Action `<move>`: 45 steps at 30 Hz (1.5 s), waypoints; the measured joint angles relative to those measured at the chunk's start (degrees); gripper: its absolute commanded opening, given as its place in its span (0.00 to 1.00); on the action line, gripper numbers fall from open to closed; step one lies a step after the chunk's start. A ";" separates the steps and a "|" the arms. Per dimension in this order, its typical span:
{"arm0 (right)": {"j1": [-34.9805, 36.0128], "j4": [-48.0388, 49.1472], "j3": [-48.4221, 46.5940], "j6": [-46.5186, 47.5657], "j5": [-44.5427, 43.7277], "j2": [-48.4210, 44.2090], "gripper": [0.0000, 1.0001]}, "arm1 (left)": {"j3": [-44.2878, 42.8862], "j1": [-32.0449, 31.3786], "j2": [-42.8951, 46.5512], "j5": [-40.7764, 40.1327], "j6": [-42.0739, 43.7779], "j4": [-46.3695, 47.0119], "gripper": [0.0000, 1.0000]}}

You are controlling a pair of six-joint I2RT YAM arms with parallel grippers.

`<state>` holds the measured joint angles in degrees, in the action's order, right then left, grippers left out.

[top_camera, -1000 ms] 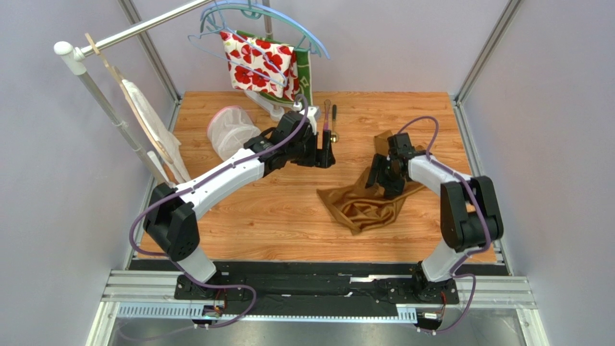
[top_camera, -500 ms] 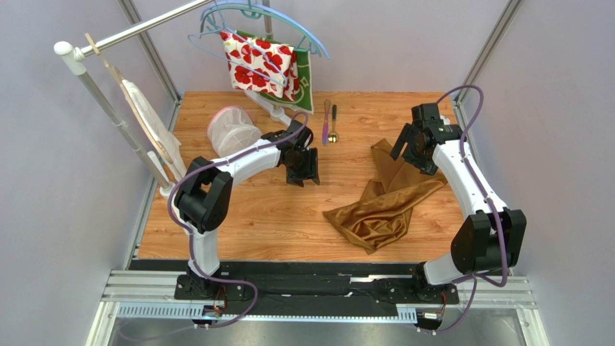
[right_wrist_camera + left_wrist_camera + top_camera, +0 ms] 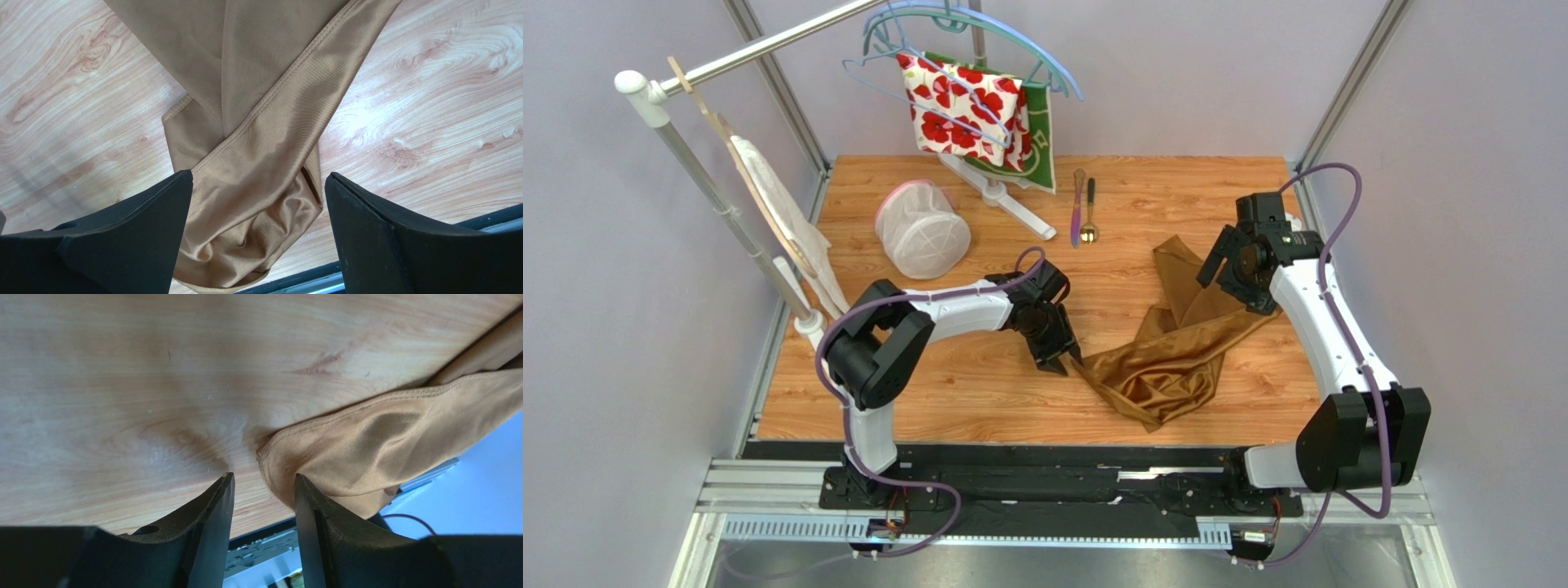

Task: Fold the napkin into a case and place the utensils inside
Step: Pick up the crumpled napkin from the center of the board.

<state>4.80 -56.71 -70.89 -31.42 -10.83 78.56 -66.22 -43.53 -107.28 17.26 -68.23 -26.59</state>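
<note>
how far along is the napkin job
Nothing finished: the napkin lies rumpled, unfolded. In hand: the left gripper, open, sits at its left corner; the right gripper, open, hangs over its far end. Left: the folding, then loading the utensils, lying at the back of the table.

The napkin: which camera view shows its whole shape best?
The top external view: the whole napkin lies crumpled. The left wrist view shows only one corner, the right wrist view most of the napkin, cut off at the edges.
</note>
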 measured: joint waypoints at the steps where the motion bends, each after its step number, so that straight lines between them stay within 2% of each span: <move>1: 0.00 0.09 0.46 0.11 -0.02 -0.46 0.83 | 0.07 0.00 -0.48 0.26 -0.94 0.87 0.49; 6: -0.02 0.22 2.10 0.55 -0.09 -1.84 0.83 | 0.28 0.02 -1.79 0.48 -5.46 3.63 0.46; 9: -0.09 0.48 2.49 0.81 -0.09 -2.10 0.84 | 0.46 0.00 -2.05 0.15 -7.04 4.57 0.32; 13: -0.59 0.85 2.73 0.81 0.13 -2.16 0.84 | 0.28 0.02 -3.43 1.07 -7.87 5.79 0.00; 15: -1.77 1.05 2.95 0.59 1.11 -2.03 0.84 | 0.11 0.00 -3.74 1.07 -7.48 6.03 0.00; 19: -9.03 1.88 3.23 0.02 3.08 0.61 0.80 | -0.26 -0.09 -3.06 -1.75 -2.84 5.84 0.00; 24: -18.27 2.45 1.90 -0.04 3.65 10.80 0.69 | -0.26 -0.26 -1.27 -5.84 9.90 6.73 0.00; 26: -19.78 2.27 0.31 0.22 3.78 14.62 0.66 | -0.26 -0.20 -0.57 -6.23 14.21 7.74 0.00; 27: -20.44 1.73 -1.49 0.50 3.63 17.40 0.63 | -0.26 -0.20 -0.15 -6.43 16.48 8.33 0.00; 31: -21.14 1.11 -8.76 1.25 2.14 24.74 0.61 | -0.26 -0.28 1.16 -6.25 22.34 10.58 0.00; 38: -21.35 -0.66 -17.68 -0.28 -0.85 30.25 0.57 | -0.26 -1.33 2.51 -6.25 27.39 12.76 0.00; 42: -21.90 -1.99 -18.91 -3.17 -3.02 31.78 0.45 | -0.26 -1.77 2.84 -6.80 28.85 12.72 0.00; 45: -22.99 -2.60 -18.27 -5.44 -4.63 31.82 0.48 | -0.26 -1.81 3.23 -7.30 29.49 12.72 0.00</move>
<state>-18.20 -59.31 -89.17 -36.86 -15.46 110.39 -66.48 -45.34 -104.05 9.96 -38.74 -13.87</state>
